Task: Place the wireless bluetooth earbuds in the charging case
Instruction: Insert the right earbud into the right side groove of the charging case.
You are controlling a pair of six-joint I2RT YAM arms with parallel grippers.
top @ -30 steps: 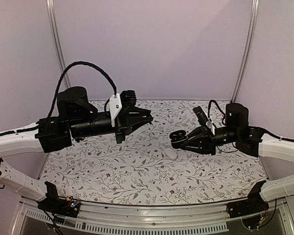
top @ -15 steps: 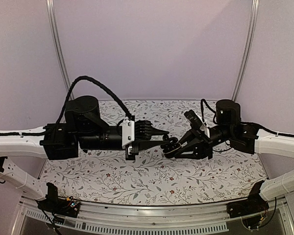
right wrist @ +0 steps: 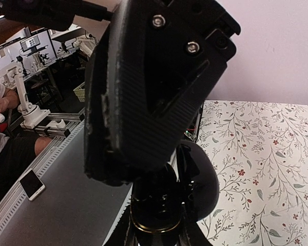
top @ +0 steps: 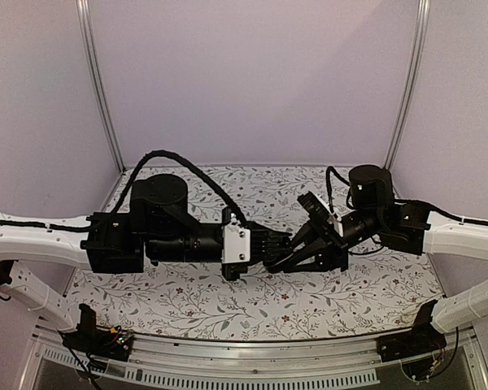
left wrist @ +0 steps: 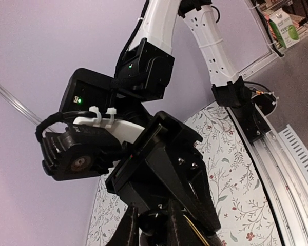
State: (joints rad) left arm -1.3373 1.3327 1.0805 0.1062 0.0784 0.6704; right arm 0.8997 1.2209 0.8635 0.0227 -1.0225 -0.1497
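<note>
Above the middle of the table my left gripper (top: 278, 241) and right gripper (top: 283, 258) meet tip to tip. In the right wrist view my right gripper (right wrist: 156, 233) is shut on the open black charging case (right wrist: 159, 205). Its lid (right wrist: 203, 187) is swung back to the right. The left gripper's black body (right wrist: 154, 87) reaches in toward the case from the left. In the left wrist view my left gripper (left wrist: 152, 215) is almost closed on a small dark glossy earbud (left wrist: 153, 225), right against the right gripper's body (left wrist: 164, 169). From above, case and earbud are lost among the dark fingers.
A floral cloth (top: 187, 301) covers the table. A metal rail (top: 244, 357) runs along the near edge, and upright posts (top: 98, 89) stand at the back corners. The right arm's white link (left wrist: 164, 25) rises behind its wrist. Both arms cross the table's middle.
The left arm has swung right and down toward the centre. The right gripper with the case has shifted left to meet it. The gap between the two has shut.
</note>
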